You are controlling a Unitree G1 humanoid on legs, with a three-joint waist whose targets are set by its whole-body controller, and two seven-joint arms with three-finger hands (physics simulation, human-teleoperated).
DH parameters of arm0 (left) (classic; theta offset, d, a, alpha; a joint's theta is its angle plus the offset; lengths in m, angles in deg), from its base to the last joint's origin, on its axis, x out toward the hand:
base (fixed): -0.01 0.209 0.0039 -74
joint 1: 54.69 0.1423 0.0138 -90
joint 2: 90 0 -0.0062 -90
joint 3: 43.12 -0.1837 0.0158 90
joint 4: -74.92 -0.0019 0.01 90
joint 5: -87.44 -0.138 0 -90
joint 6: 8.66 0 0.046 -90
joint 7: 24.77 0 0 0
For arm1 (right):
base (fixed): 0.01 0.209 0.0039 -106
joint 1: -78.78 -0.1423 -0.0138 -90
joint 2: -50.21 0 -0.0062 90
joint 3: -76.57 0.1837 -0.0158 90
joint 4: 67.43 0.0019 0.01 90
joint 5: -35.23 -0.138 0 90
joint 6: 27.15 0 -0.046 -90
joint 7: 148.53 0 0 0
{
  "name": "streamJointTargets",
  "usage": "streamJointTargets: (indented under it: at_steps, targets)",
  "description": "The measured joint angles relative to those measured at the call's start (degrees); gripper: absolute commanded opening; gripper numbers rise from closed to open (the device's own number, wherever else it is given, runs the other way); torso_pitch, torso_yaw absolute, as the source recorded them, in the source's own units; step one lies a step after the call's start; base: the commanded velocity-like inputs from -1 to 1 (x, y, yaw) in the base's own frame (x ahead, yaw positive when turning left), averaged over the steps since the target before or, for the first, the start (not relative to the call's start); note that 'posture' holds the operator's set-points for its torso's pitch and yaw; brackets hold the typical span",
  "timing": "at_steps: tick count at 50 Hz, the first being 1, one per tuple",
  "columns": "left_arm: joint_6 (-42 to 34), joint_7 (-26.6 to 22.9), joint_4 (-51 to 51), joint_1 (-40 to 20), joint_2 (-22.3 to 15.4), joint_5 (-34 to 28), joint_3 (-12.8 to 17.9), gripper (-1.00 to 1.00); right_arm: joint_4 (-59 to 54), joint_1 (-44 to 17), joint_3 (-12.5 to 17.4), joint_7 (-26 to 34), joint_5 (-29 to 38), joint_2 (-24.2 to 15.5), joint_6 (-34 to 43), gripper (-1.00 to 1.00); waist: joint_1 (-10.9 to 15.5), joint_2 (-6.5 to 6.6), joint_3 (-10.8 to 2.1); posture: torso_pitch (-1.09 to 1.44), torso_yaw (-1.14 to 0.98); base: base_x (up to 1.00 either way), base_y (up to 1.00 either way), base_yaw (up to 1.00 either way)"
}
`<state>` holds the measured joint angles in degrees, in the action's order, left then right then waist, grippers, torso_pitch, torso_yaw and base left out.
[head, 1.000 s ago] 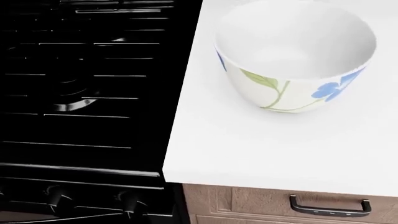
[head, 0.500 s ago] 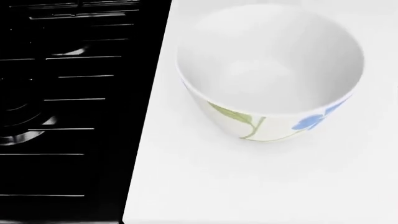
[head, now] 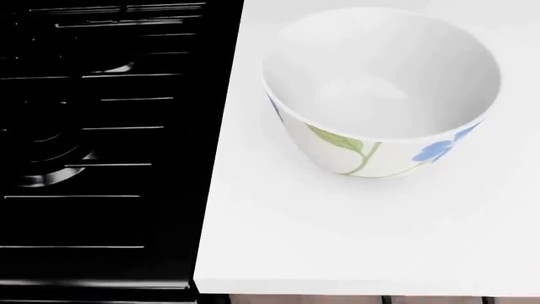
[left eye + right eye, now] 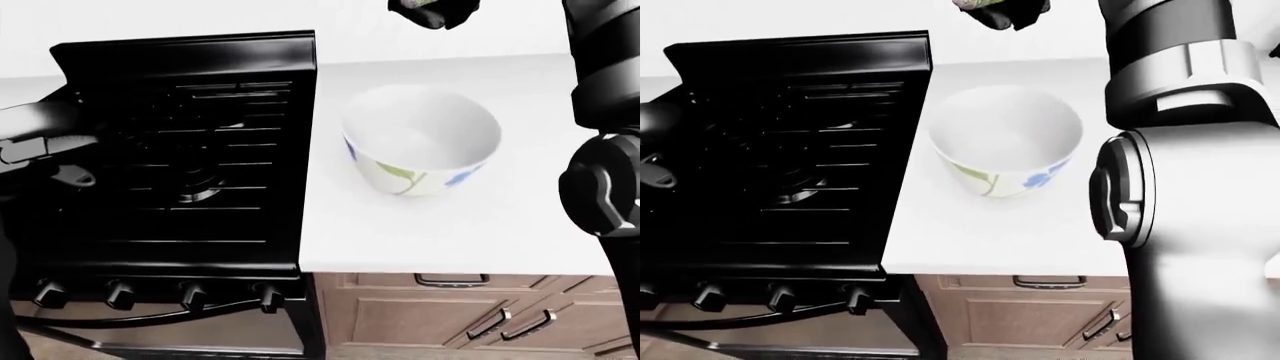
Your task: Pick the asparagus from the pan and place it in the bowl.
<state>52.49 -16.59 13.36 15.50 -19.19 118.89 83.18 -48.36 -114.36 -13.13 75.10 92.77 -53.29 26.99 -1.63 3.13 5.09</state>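
A white bowl (image 3: 380, 95) with blue flowers and green stems stands empty on the white counter (image 3: 337, 240), just right of the black stove (image 4: 190, 150). High over the bowl, at the top edge of both eye views, my right hand (image 4: 998, 10) hangs with its dark fingers curled round a pale green piece, the asparagus (image 4: 974, 4). Most of the asparagus is cut off by the frame. I cannot make out the pan against the black stove. A grey and black shape at the left edge of the left-eye view looks like my left arm (image 4: 35, 142); its fingers are unclear.
My right arm (image 4: 1180, 150) fills the right side of the right-eye view. Stove knobs (image 4: 190, 296) line the stove's lower edge. Wooden drawers with dark handles (image 4: 452, 280) sit under the counter. A white wall runs along the top.
The head view has shifted: the bowl sits slightly further right and the counter's lower edge shows again. The bowl itself has not moved on the counter.
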Motion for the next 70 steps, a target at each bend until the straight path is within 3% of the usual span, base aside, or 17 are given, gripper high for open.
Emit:
streamJointTargets:
  at_steps: [23,39,70]
  targets:
    - [0.1,0.0,0.1,0.1,0.0,0.3,-0.2,1.00,2.0,2.0,-0.4,1.0,2.5,0.8,-2.1,-1.00,-0.3,0.87,-0.43,0.00,0.00,0.00,0.00,0.00]
    - [0.2,-0.1,0.2,0.2,0.2,0.1,-0.2,1.00,5.7,6.0,0.1,3.0,0.0,2.2,-0.9,-1.00,-0.4,0.71,-0.62,0.00,0.00,0.00,0.00,0.00]
    - [0.1,0.0,0.2,0.1,0.0,0.2,-0.2,1.00,27.2,18.2,1.4,17.2,-9.3,4.8,3.8,-1.00,-0.3,0.28,-0.64,0.00,0.00,0.00,0.00,0.00]
